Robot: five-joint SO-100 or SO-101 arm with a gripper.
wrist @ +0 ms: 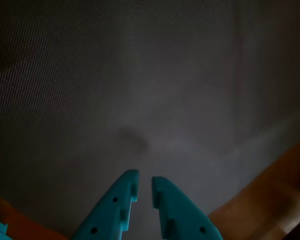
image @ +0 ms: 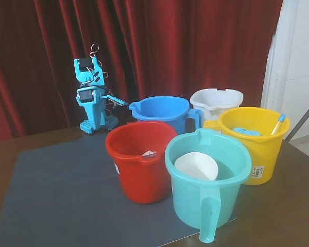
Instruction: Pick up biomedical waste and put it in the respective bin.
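Observation:
No biomedical waste shows outside the buckets in either view. The respective bin, a royal-blue bucket (image: 159, 110) with a spout and side handle, stands behind the red bucket in the fixed view. My teal arm sits folded at the back left of the mat, left of that bucket, with the gripper (image: 94, 119) pointing down. In the wrist view the gripper (wrist: 144, 178) hangs over bare grey mat. Its two teal fingers (wrist: 121, 200) stand almost together, with only a narrow slit and nothing between them.
A red bucket (image: 139, 159) with a white scrap, a teal bucket (image: 206, 180) holding a white bowl, a yellow bucket (image: 252, 139) with a blue-tipped syringe (image: 278, 123) and a white bucket (image: 216, 100) crowd the right. The grey mat (image: 56, 190) covers the left; red curtains hang behind.

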